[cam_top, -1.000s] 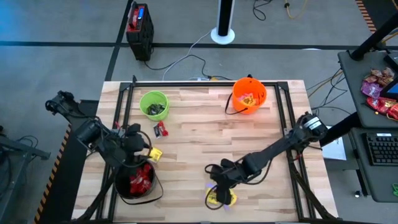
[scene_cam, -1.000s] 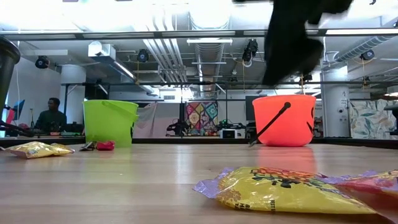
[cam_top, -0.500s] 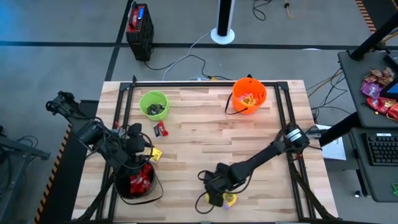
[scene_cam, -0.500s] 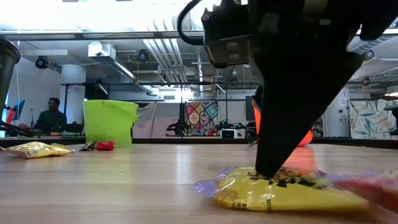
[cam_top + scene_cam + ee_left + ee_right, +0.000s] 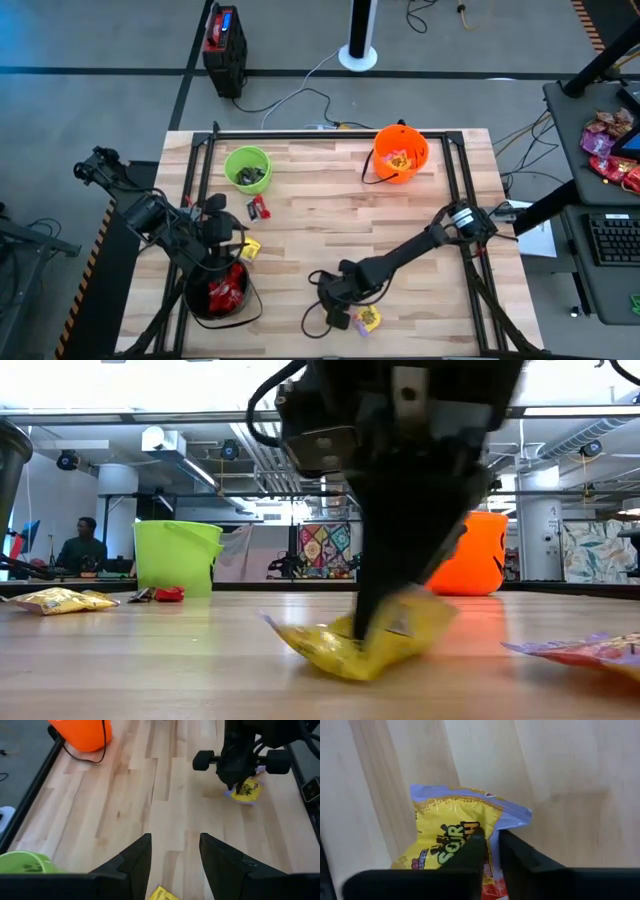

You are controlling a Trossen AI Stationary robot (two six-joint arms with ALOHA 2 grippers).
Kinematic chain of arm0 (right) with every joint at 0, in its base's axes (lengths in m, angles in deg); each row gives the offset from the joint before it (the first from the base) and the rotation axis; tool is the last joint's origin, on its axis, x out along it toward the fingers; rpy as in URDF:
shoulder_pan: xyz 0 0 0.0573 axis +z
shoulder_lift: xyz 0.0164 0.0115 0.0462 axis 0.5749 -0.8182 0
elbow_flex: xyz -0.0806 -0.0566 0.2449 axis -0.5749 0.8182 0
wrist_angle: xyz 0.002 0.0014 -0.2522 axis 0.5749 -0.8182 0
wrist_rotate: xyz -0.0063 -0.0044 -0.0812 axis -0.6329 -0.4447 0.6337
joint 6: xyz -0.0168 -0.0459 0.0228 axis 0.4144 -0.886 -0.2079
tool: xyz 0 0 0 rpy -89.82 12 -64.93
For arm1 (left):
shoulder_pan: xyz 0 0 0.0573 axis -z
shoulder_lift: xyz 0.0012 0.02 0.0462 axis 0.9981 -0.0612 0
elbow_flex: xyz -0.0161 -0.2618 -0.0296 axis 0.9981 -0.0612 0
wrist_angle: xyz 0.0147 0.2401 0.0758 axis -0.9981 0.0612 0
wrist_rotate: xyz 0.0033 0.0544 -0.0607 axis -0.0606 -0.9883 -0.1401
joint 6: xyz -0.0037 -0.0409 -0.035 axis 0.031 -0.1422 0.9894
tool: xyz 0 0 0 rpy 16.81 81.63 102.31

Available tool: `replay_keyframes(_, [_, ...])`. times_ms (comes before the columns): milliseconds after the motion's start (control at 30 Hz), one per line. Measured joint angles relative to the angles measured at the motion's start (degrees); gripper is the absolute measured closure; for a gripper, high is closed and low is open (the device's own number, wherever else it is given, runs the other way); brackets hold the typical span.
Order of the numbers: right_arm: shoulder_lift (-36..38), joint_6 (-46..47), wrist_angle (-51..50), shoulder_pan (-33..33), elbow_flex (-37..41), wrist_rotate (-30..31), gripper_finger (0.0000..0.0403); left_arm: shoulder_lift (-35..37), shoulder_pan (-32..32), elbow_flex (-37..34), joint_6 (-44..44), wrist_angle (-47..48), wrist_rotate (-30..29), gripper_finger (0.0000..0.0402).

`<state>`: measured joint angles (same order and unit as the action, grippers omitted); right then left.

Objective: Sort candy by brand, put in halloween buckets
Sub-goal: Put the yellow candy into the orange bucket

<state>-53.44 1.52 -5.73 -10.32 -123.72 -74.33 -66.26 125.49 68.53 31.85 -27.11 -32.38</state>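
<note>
While the left gripper [image 5: 222, 232] hovered with its fingers parted and empty just beyond the black bucket [image 5: 196, 306], which already held red candy [image 5: 226, 289], the work lay further right. Beyond that bucket, toward the far edge of the table [image 5: 330, 215], stood the lime green bucket [image 5: 247, 168] with dark wrappers in it; a red candy [image 5: 260, 208] and a yellow candy [image 5: 249, 247] lay loose on the boards between the two.

Right of the black bucket, near the front edge, the right gripper [image 5: 338, 312] had its fingers pinched nearly together on a yellow candy packet [image 5: 365, 640], one corner tilted up off the wood and the rest touching it. A second packet [image 5: 368, 319] lay just beside it. The orange bucket [image 5: 400, 153], with yellow candy inside, stood well apart at the far right.

The hold looked thin, on an edge of slick wrapper. If the arm swung quickly toward the orange bucket, the packet could slide free and land short. The neighbouring packet might also be dragged along if the wrappers overlapped.
</note>
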Motion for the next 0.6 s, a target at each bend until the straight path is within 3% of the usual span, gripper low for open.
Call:
replay_keyframes(100, [0.17, -1.64, 0.68, -1.60, -0.05, -1.21, 0.0382, 0.00, 0.00, 0.00, -0.27, 0.25, -0.82, 0.0251])
replay_keyframes(333, [3.95, -3.34, -2.48, -5.86, -2.15, 0.83, 0.0388, 0.64, 0.00, 0.00, -0.25, 0.31, -0.85, 0.0255])
replay_keyframes(467, [11.17, -4.00, -6.29, -9.42, -4.94, 5.68, 0.0390, 1.92, 0.00, 0.00, -0.34, 0.16, -0.85, 0.0263])
replay_keyframes(600, [17.44, -5.96, -14.43, -14.44, -7.80, 15.08, 0.0390, 3.64, -0.17, -0.02, -1.57, -1.03, -1.11, 0.0272])
